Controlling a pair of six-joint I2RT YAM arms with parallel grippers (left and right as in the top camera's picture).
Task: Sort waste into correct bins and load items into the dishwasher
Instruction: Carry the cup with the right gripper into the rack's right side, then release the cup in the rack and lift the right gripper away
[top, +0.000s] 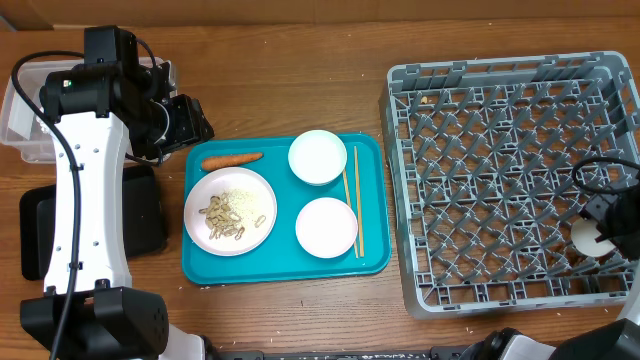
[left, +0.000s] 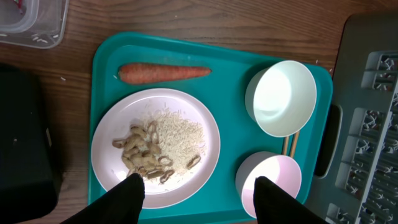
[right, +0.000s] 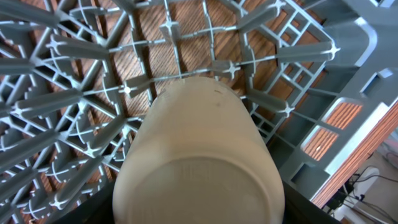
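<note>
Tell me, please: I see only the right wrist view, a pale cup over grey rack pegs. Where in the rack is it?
Observer: The cup is by the right wall of the dish rack, in the half nearer the robot.
Operator: What lies on the teal tray?
Observer: A plate with food scraps, a carrot, two bowls and chopsticks.
Operator: And the left pincer?
Observer: The left pincer is open and holds nothing.

Table (top: 300, 80): brown wood, grain running left to right, seen in all three views.
Floor (right: 380, 186): pale patch past the table's right edge, dark cables (right: 356, 182) lying there.
Light: soft, even, faint shadows.
</note>
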